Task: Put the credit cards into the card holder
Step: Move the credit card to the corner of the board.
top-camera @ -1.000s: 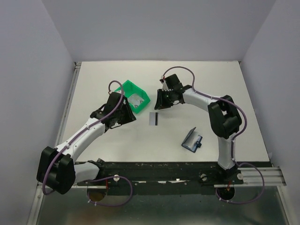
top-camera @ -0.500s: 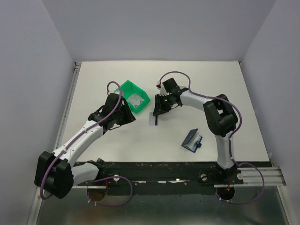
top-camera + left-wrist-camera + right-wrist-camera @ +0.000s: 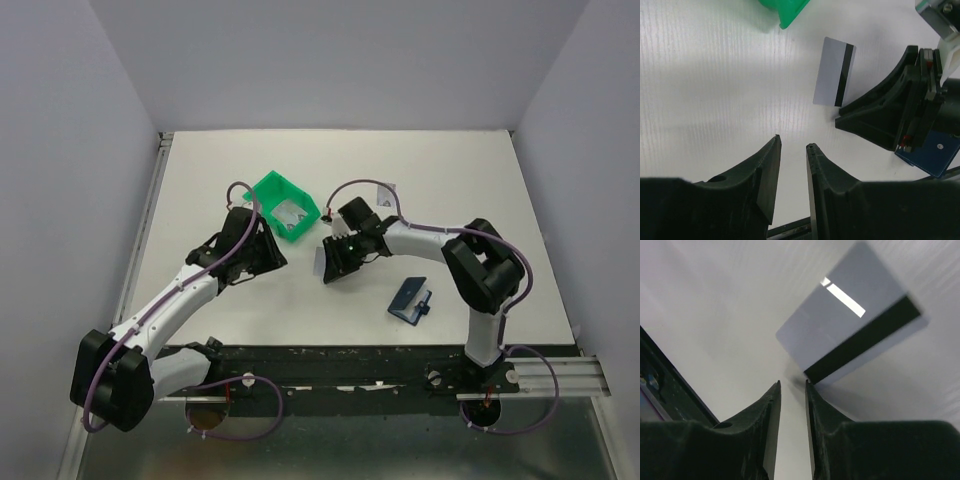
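A pale grey credit card with a black stripe (image 3: 834, 72) (image 3: 850, 335) lies flat on the white table. My right gripper (image 3: 335, 262) (image 3: 792, 383) hangs low right over it, partly hiding it in the top view. Its jaws stand narrowly open and empty, with one fingertip (image 3: 809, 386) at the card's near corner. My left gripper (image 3: 264, 254) (image 3: 792, 146) hovers to the card's left, also narrowly open and empty. A second pale card (image 3: 292, 212) lies inside the green bin. The navy card holder (image 3: 410, 300) (image 3: 932, 155) rests partly folded on the table, right of the right gripper.
The green plastic bin (image 3: 270, 190) (image 3: 785, 11) stands just behind the two grippers. The right gripper's black body (image 3: 890, 115) fills the right of the left wrist view. A black rail (image 3: 340, 362) runs along the table's near edge.
The right gripper has swung from beside the bin toward the near side and come down over the striped card. The left gripper has drifted slightly nearer. The card holder's flap looks lower.
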Controlling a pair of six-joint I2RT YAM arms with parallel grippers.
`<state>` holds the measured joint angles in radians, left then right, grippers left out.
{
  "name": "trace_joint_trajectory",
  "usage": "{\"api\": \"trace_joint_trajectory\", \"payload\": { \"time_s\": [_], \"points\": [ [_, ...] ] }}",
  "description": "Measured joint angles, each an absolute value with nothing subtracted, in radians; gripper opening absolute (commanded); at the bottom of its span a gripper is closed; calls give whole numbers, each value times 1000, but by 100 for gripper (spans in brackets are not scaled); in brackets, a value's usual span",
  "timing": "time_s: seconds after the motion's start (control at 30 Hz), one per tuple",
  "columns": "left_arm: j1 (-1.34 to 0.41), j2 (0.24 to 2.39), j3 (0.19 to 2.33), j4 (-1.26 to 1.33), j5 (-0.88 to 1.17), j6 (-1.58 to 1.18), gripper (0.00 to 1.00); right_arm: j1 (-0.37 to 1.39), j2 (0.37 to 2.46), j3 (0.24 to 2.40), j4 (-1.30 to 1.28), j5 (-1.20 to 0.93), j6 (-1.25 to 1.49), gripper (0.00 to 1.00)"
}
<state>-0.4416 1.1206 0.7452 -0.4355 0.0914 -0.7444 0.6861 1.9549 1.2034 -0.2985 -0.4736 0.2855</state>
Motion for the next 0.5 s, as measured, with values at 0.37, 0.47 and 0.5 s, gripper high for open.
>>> {"api": "trace_joint_trajectory", "payload": {
  "time_s": [0.37, 0.47, 0.5],
  "points": [
    [-442, 1116, 727, -435, 110, -730, 40, 720, 1681, 849, -219, -451, 352, 39],
    [-442, 1116, 727, -435, 111, -725, 40, 721, 1665, 883, -272, -390, 358, 40],
    [-442, 1116, 727, -435, 113, -723, 40, 721, 1675, 919, -291, -372, 358, 41]
  ]
}}
